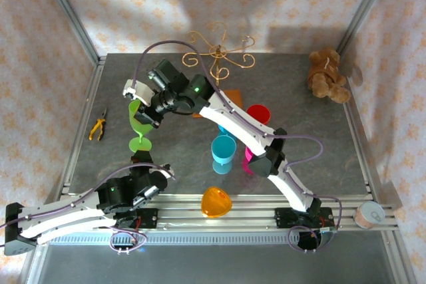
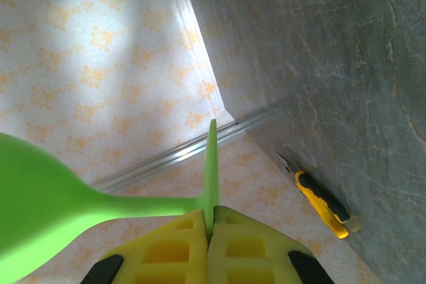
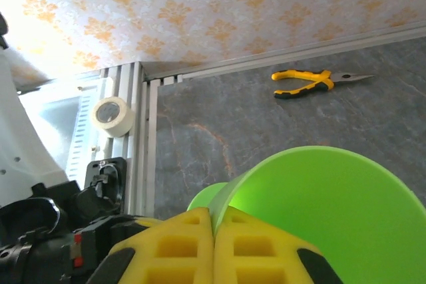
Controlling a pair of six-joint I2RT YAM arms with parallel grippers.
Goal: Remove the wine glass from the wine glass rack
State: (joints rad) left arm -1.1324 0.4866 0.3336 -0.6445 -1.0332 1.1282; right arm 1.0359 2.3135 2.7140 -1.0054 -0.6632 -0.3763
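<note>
The green wine glass hangs over the table's left half, away from the wine glass rack, a gold wire stand at the back on an orange-brown base. My left gripper is shut on the edge of the glass's round foot, with the stem and bowl stretching off to the left. My right gripper is shut on the rim of the bowl, one pad inside and one outside. From above, the right gripper reaches in from the right and the left gripper from below.
Yellow-handled pliers lie at the left edge. Red, blue and pink cups stand mid-table under the right arm; an orange cup lies at the front rail. A teddy bear sits back right, a tape roll front right.
</note>
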